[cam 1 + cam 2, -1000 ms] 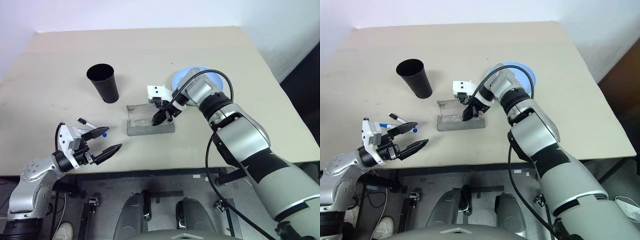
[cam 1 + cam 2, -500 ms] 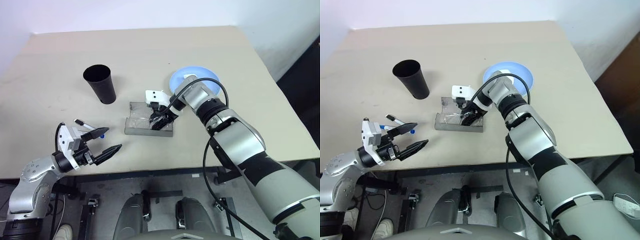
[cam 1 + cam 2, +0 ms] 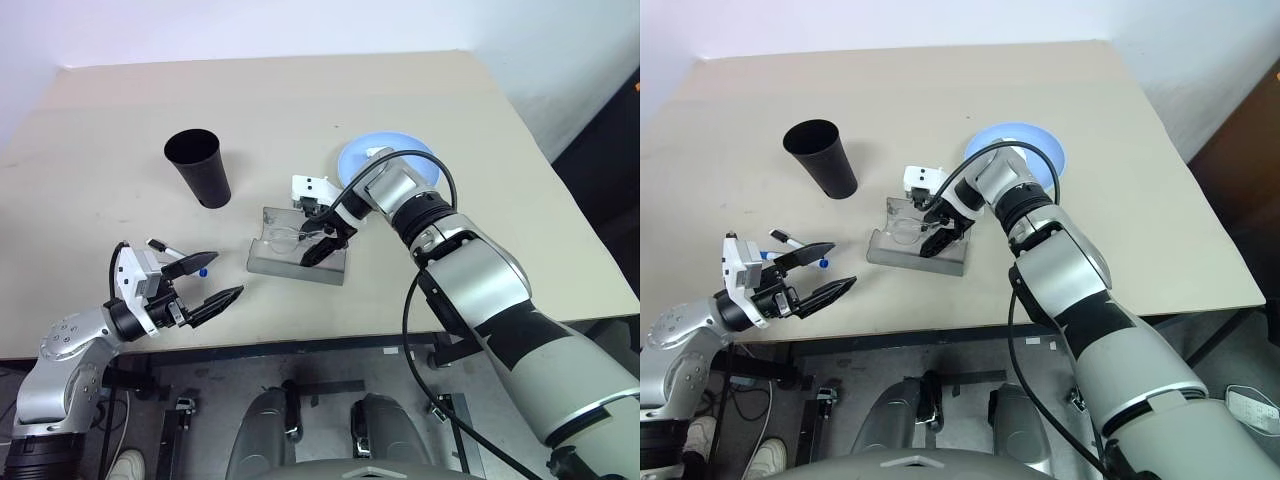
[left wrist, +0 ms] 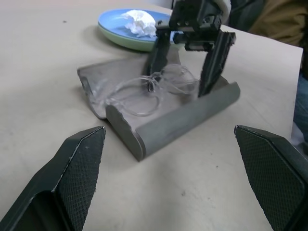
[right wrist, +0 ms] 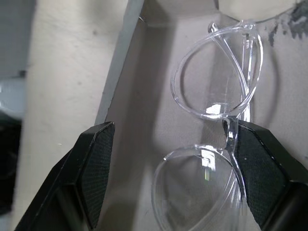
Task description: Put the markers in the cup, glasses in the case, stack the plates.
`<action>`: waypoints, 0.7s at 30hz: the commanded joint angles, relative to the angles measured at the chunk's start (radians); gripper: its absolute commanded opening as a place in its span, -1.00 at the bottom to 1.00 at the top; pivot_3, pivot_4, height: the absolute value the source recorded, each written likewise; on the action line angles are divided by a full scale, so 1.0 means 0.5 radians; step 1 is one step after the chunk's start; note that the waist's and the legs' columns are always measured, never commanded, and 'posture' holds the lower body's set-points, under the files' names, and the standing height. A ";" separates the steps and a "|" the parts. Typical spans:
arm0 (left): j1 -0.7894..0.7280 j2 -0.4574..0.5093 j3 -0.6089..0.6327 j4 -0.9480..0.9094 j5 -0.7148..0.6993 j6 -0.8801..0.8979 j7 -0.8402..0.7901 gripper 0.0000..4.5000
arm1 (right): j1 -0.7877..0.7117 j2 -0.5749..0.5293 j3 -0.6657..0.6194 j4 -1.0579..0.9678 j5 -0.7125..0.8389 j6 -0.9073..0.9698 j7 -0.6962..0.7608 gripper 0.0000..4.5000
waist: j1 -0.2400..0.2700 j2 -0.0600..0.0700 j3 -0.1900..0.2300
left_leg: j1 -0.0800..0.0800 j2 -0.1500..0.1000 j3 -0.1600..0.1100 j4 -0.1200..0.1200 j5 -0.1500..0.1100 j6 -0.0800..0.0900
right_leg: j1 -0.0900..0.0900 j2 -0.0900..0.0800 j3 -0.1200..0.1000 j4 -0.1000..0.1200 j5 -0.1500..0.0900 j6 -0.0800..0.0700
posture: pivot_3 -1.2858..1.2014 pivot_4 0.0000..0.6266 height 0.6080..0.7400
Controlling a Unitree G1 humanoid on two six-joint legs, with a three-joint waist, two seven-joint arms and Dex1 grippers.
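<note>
The clear glasses [image 5: 216,91] lie inside the open grey case [image 3: 298,262] at mid-table. My right gripper [image 3: 322,240] hangs over them, open, one finger on each side and nothing gripped. The black cup [image 3: 197,167] stands upright to the left of the case. Two markers lie near the front left edge, one black-capped [image 3: 158,244] and one blue-tipped [image 3: 203,270]. My left gripper [image 3: 225,275] is open just beside them and holds nothing. The light blue plate [image 3: 420,160] sits behind my right arm, with a pale green rim [image 4: 130,45] showing under it.
A crumpled white tissue [image 4: 137,21] rests on the blue plate. The table's front edge runs close below my left gripper. Bare tabletop stretches behind the cup and to the right of the plates.
My right gripper has opened and let go of the glasses, which now rest in the case. The case has turned slightly. The left arm has stayed put.
</note>
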 commanded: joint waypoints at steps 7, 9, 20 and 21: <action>-0.048 0.040 0.035 -0.073 -0.019 0.060 0.025 1.00 | -0.093 0.029 -0.049 -0.027 0.032 0.119 0.023 0.68 | -0.001 0.000 0.000 | 0.000 0.000 0.000 0.000 0.000 0.000 | 0.000 0.000 0.000 0.000 0.000 0.000 | 0.03 -0.52 0.49; -0.050 0.042 0.032 -0.092 -0.022 0.076 0.038 1.00 | -0.111 0.028 -0.069 -0.029 0.047 0.153 0.007 0.68 | -0.001 0.000 0.000 | 0.000 0.000 0.000 0.000 0.000 0.000 | 0.000 0.000 0.000 0.000 0.000 0.000 | 0.03 -0.52 0.49; -0.156 0.048 -0.028 -0.354 -0.074 0.335 0.239 1.00 | -0.165 0.026 -0.095 -0.025 0.048 0.250 -0.021 0.68 | 0.002 0.000 0.000 | 0.000 0.000 0.000 0.001 0.000 -0.001 | 0.001 0.000 0.000 0.001 0.000 0.000 | 0.03 -0.52 0.49; -0.176 0.050 -0.031 -0.383 -0.086 0.373 0.264 1.00 | -0.160 0.028 -0.088 -0.030 0.045 0.260 -0.012 0.68 | 0.001 0.000 0.000 | 0.000 0.000 0.000 0.001 0.001 -0.001 | 0.001 0.000 0.000 0.001 0.000 0.000 | 0.03 -0.52 0.49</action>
